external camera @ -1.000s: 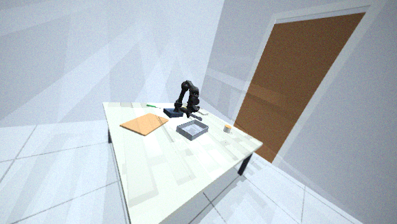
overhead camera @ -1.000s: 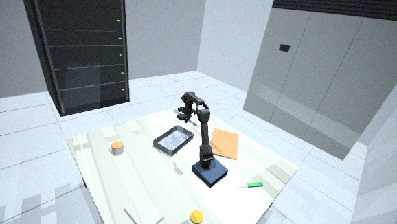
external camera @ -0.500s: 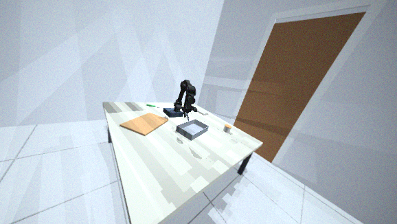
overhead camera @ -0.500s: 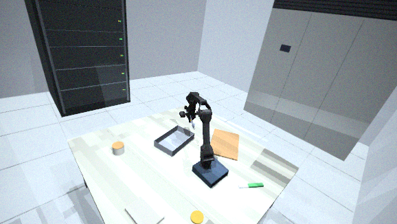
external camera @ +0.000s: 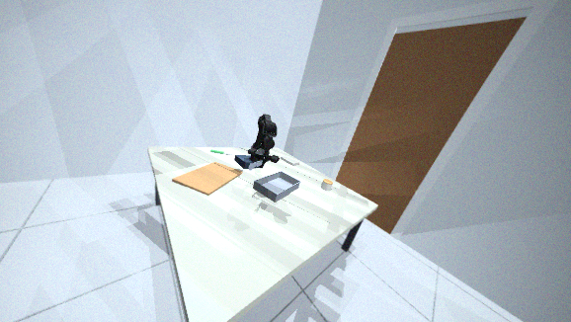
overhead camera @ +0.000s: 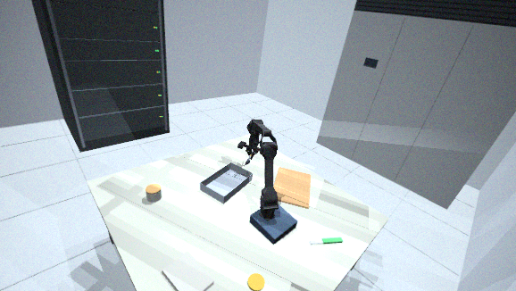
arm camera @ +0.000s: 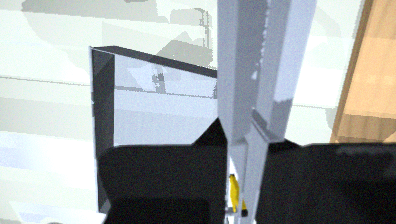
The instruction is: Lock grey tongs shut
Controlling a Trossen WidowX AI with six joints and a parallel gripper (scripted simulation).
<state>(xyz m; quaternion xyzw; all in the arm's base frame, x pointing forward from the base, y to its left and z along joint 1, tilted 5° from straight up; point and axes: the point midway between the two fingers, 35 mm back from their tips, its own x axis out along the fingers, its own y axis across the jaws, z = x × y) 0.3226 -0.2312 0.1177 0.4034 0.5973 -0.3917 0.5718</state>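
My gripper [overhead camera: 249,160] [arm camera: 228,120] is shut on the grey tongs [arm camera: 252,65]. It holds them above the table, near the far right corner of the roasting tin in the top view. In the wrist view the two tong arms lie close together between the black fingers, with a small yellow part lower down. Whether the lock has caught cannot be told; the tongs are too small to make out clearly in the top and exterior views. The dark grey roasting tin [overhead camera: 214,193] [external camera: 267,194] [arm camera: 103,95] has no tongs across it. The wooden board [overhead camera: 292,187] [external camera: 207,179] [arm camera: 372,75] lies flat, bare.
A grey pot with an orange top [overhead camera: 153,193] [external camera: 326,185] stands beyond the tin from the board. A green and white pen-like thing [overhead camera: 332,240] [external camera: 217,151] lies near the arm's base. A yellow disc [overhead camera: 256,281] and a pale flat slab [overhead camera: 192,277] lie at the table's near side in the top view.
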